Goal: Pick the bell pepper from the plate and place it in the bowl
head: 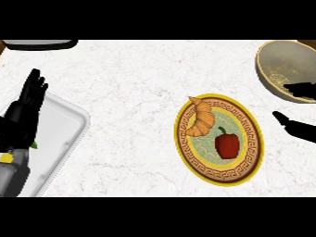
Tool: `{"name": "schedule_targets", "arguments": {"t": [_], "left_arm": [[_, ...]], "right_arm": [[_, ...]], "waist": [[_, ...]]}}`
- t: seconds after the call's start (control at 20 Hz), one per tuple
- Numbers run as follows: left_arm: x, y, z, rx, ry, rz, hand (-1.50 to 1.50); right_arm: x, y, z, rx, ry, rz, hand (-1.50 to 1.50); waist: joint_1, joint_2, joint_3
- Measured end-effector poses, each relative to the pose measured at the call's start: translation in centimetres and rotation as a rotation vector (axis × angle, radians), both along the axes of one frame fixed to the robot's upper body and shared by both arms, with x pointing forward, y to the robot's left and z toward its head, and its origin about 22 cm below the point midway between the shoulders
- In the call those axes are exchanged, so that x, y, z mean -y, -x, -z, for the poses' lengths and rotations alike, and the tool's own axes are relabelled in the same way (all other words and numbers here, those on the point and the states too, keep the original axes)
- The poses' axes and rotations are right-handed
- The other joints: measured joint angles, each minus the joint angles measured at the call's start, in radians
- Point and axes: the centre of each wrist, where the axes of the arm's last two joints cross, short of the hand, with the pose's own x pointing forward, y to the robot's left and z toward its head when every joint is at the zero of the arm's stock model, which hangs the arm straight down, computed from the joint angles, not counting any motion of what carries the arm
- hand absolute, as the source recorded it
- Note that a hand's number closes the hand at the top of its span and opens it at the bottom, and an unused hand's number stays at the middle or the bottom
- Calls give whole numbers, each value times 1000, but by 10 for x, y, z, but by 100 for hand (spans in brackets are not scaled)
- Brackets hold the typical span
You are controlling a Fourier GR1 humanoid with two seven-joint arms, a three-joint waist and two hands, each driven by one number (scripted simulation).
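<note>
A red bell pepper [228, 144] with a green stem lies on the lower right part of a gold-rimmed patterned plate [198, 164]. A croissant [201, 117] shares the plate at its upper left. The beige bowl [293, 67] stands at the far right, beyond the plate. My right hand [309, 111] hovers at the right edge, open, with fingers over the bowl's near rim and the thumb pointing toward the plate; it holds nothing. My left hand [20, 115] rests open at the far left, fingers up.
A white rectangular tray [61, 134] lies at the left under my left hand. A dark-rimmed object [41, 44] shows at the counter's far left edge. The wooden counter border shows at both top corners.
</note>
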Motion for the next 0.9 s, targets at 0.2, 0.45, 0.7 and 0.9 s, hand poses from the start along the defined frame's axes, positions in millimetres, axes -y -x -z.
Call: {"name": "schedule_targets", "arguments": {"t": [0.2,0.45,0.7,0.9], "left_arm": [[-16,10,2,-52,-25,-52,0],[-19,18,0,-78,-30,-60,0],[-18,18,-4,-75,-31,-44,0],[-18,14,-11,-72,-32,-24,0]], "right_arm": [[-9,34,14,4,95,143,-150],[-41,91,18,-2,176,177,-150],[-60,121,-16,-24,210,247,-150],[-68,125,-56,-43,254,267,-150]], "waist": [[-23,-9,5],[-18,-4,8],[6,6,10],[23,11,11]]}}
